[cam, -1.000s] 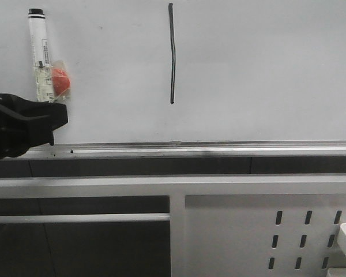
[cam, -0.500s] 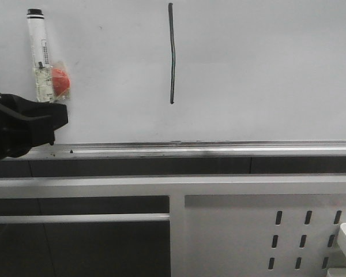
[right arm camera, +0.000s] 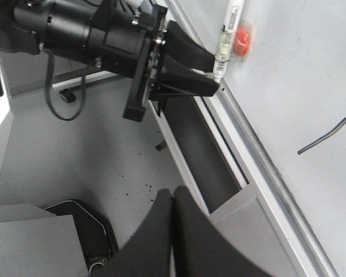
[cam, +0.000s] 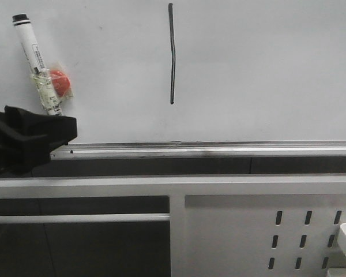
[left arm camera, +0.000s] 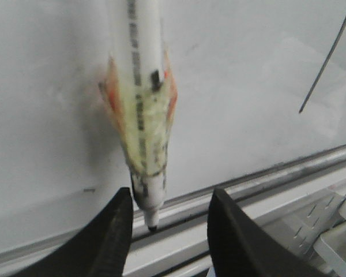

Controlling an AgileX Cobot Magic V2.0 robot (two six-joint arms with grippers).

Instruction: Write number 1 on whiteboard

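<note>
Left wrist view: left gripper [left arm camera: 167, 231], fingers spread, straddling marker pen [left arm camera: 144, 104], not pinching it. Pen: light, rigid, likely slick; grip mid-barrel at taped band. Tip at tray rail [cam: 219, 149]. Right gripper [right arm camera: 172, 231]: pressed together, empty. Whiteboard [cam: 265, 63] beyond; number 1 [cam: 172, 55] drawn mid-board.

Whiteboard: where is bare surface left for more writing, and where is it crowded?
The glossy white whiteboard is bare to the right of the thin dark vertical stroke, down to the silver tray rail. A narrower bare strip lies between stroke and white marker pen. The left edge is crowded by pen and black left hand.
</note>
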